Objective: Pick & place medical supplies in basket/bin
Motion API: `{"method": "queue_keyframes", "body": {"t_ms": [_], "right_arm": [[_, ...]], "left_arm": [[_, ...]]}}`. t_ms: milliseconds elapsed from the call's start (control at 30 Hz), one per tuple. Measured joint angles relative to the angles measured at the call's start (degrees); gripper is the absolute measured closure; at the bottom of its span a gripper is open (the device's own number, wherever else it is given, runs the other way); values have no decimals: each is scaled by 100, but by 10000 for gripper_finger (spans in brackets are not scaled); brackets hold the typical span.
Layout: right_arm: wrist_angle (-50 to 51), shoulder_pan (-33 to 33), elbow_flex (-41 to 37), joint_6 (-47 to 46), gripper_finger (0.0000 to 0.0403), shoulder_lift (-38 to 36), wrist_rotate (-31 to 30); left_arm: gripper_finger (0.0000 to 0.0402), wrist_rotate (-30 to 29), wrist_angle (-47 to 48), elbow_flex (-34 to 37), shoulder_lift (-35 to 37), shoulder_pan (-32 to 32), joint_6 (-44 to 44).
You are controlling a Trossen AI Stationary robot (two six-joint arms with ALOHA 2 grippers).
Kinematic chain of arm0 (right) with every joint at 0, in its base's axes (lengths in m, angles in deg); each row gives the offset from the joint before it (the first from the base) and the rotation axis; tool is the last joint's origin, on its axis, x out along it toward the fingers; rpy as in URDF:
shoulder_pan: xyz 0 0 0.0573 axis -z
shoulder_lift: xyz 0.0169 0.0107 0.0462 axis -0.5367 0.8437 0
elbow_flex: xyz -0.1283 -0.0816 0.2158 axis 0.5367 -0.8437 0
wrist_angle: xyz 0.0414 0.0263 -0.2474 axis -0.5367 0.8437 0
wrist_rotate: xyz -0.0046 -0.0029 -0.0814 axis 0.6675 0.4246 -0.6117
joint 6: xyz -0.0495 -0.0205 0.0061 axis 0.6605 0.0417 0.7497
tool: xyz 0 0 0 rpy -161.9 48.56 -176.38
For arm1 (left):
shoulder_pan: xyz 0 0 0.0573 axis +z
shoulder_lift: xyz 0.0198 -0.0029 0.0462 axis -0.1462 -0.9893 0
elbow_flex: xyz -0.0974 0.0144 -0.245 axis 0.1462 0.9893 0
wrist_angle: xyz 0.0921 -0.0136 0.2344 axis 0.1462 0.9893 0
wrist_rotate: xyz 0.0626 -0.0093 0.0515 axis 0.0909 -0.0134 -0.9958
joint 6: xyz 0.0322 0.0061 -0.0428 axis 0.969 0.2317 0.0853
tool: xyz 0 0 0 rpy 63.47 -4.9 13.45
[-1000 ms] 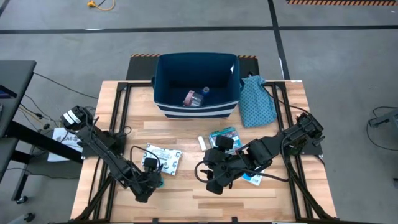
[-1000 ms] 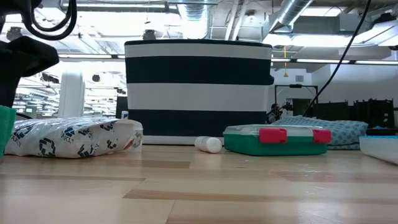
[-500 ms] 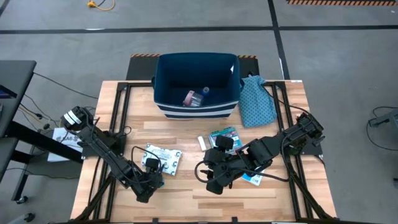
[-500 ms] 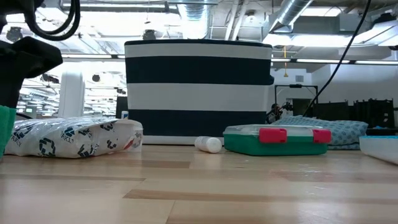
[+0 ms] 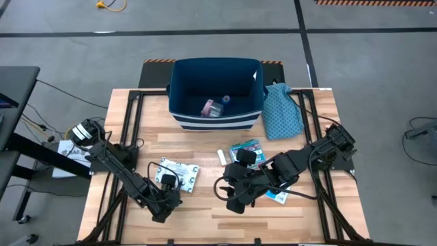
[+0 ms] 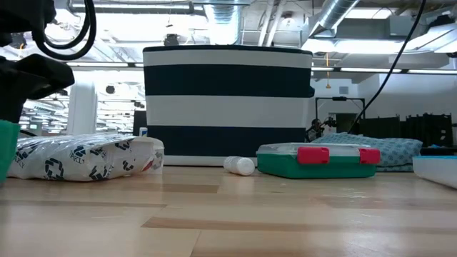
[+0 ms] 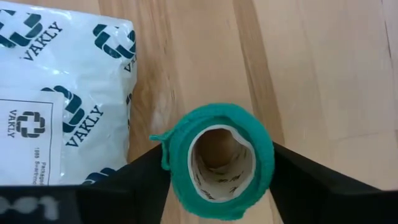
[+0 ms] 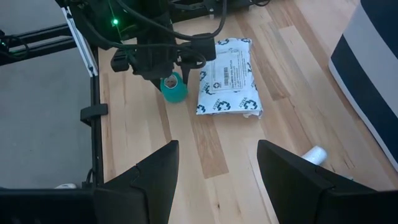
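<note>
My left gripper (image 5: 166, 199) is near the table's near-left part, closing on a green roll (image 7: 217, 162), which also shows as the green roll (image 8: 173, 87) and at the low view's left edge (image 6: 7, 150). Beside it lies the white packet (image 5: 177, 173) with dark blue print. My right gripper (image 8: 217, 180) is open and hangs over the table's middle (image 5: 232, 198). The teal-and-red box (image 5: 246, 151), white tube (image 5: 222, 156) and light blue pill organiser (image 5: 277, 196) lie flat on the table. The navy bin (image 5: 215, 89) stands at the far edge. My left gripper is closing on the green roll between its two fingers, one finger (image 7: 146, 180) on each side of the outer wall (image 7: 171, 155). The fingers come from above, pointing down. The roll stands upright with its open core facing up; whether its base rests on the table I cannot tell.
A teal patterned cloth bag (image 5: 281, 113) lies right of the bin. Inside the bin are a pinkish item (image 5: 210, 108) and a blue roll (image 5: 225, 100). My right arm lies over the pill organiser. Bare wood shows along the near edge (image 5: 205, 222).
My left gripper has eased a little down and toward the table's right, now closing on the green roll. Everything else has kept still.
</note>
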Motion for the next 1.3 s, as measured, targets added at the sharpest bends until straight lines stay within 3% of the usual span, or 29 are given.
{"method": "queue_keyframes", "body": {"t_ms": [233, 800, 1033, 1300], "right_arm": [[-1, 0, 0, 0, 194, 0, 0], [-1, 0, 0, -59, 194, 0, 11], [17, 4, 0, -651, 194, 0, 17], [49, 28, 0, -632, 194, 0, 13]], "left_arm": [[226, -2, -43, 0, 0, 0, 0], [226, 452, 74, -52, 139, 0, 4], [226, 198, 310, -52, 836, 4, 46], [226, -598, 401, -52, 2146, 39, 60]]}}
